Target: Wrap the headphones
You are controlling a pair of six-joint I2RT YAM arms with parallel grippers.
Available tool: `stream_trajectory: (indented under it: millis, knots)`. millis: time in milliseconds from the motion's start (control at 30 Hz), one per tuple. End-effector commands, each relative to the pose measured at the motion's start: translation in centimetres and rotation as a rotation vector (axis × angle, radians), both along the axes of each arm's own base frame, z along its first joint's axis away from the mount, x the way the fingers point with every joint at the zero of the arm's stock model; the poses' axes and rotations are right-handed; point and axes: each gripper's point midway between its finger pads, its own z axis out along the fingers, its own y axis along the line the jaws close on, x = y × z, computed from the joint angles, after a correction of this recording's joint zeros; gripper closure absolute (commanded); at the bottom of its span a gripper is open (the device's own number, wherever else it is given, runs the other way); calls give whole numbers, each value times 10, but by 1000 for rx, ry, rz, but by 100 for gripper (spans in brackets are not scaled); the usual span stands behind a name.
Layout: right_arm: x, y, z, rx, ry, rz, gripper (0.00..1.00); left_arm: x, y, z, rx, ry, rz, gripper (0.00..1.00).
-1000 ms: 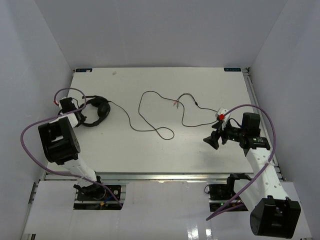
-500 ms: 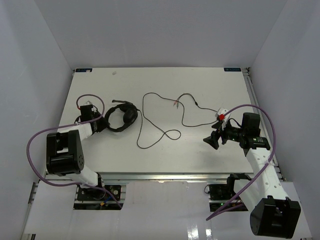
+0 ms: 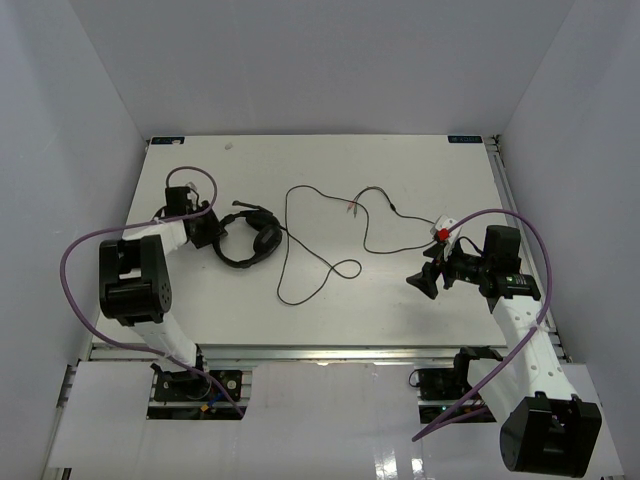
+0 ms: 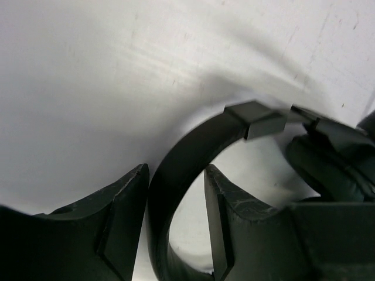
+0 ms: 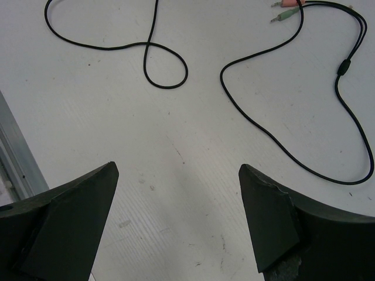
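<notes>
The black headphones (image 3: 251, 238) lie on the left part of the white table (image 3: 420, 170). Their thin cord (image 3: 311, 277) runs right in loops to the pink and green plugs (image 3: 352, 207). My left gripper (image 3: 211, 231) is at the headband's left side. In the left wrist view the headband (image 4: 199, 137) passes between the fingers of my left gripper (image 4: 176, 168), which stands open with a gap beside the band; an earcup (image 4: 334, 170) shows at right. My right gripper (image 3: 425, 281) hovers open over bare table; its wrist view shows the gripper (image 5: 179, 168), a cord loop (image 5: 170, 64) and the plugs (image 5: 284, 12) ahead.
Thick purple cables (image 3: 75, 262) arc over both arms. White walls close in the table on three sides. A metal rail (image 3: 330, 352) runs along the near edge. The right arm's cable (image 3: 520, 222) loops near the table's right edge.
The left arm carried the headphones to the right, away from the left edge, and its jaws have spread apart around the headband. The cord loop shifted with them. The right arm stayed still.
</notes>
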Motion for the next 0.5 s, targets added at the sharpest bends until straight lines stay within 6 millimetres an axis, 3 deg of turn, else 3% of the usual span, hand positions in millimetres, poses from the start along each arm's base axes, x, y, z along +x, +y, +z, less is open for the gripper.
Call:
stream_trajectory:
  millis: [0,133,467]
  knots:
    - [2,2,16,12,-41,14,10,-50,6,-63,88,304,-159,48]
    - [3,2,16,11,-42,13,10,-59,5,-69,110,335,-235,52]
    - [2,3,16,20,-34,21,10,-85,5,-81,288,412,-300,52]
